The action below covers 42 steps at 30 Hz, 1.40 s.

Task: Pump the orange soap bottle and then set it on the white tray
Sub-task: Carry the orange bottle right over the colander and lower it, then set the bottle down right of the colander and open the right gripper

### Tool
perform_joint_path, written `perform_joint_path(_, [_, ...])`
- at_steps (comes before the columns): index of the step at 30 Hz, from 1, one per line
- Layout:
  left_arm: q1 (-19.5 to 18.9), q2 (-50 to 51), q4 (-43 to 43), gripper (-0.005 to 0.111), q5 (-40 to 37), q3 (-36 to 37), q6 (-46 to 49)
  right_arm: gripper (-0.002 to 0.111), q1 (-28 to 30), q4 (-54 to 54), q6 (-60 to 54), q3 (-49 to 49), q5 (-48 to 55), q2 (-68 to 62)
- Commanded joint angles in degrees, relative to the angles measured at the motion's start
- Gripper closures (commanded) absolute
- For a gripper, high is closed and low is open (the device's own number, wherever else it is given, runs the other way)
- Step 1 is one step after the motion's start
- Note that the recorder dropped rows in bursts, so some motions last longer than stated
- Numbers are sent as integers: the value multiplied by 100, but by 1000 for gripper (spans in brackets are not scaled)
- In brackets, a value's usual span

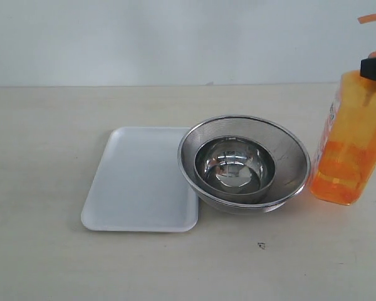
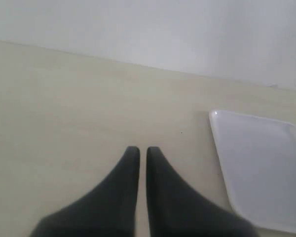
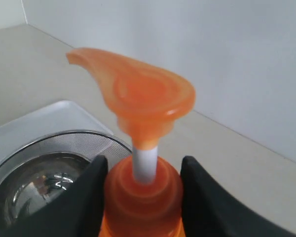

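Gripping the orange soap bottle (image 1: 348,150) at its neck, the right pincer (image 3: 144,165) is clamped on the collar, one black finger on each side, just below the orange pump head (image 3: 143,96). In the exterior view the bottle sits at the far right, tilted with its top leaning right; whether its base touches the pale surface (image 1: 50,125) is unclear. The white tray (image 1: 138,182) lies flat, apart from the bottle. Between them, a steel mesh bowl (image 1: 288,157) holds a smaller steel bowl (image 1: 235,166) and overlaps the tray's right edge. The left pincer (image 2: 142,150) hovers beside the tray, fingers together
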<state>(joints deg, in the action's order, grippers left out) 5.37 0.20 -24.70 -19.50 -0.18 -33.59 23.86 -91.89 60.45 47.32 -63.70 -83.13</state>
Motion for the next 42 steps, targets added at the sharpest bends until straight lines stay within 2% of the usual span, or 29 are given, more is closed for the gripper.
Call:
perform_joint_path(1, [-20,-20,-23,102,23,18,24,108,10,242,-51,69,-130,45])
perform_joint_path(14, [-20,-20,-23,102,23,18,24,108,-1,154,-113,69,31,45])
perform_joint_path(21, [-20,-20,-23,102,23,18,24,106,-408,75,109,69,520,45])
perform_joint_path(24, [-20,-20,-23,102,23,18,24,92,-585,-33,178,69,831,45])
perform_joint_path(29, [-20,-20,-23,102,23,18,24,52,-622,180,449,69,1168,45])
perform_joint_path(31, [-20,-20,-23,102,23,18,24,41,-622,327,583,69,1271,45])
perform_joint_path(39, [-20,-20,-23,102,23,18,24,25,-622,460,1373,69,1340,80])
perform_joint_path(42, [-20,-20,-23,102,23,18,24,24,-622,284,1692,69,1340,146])
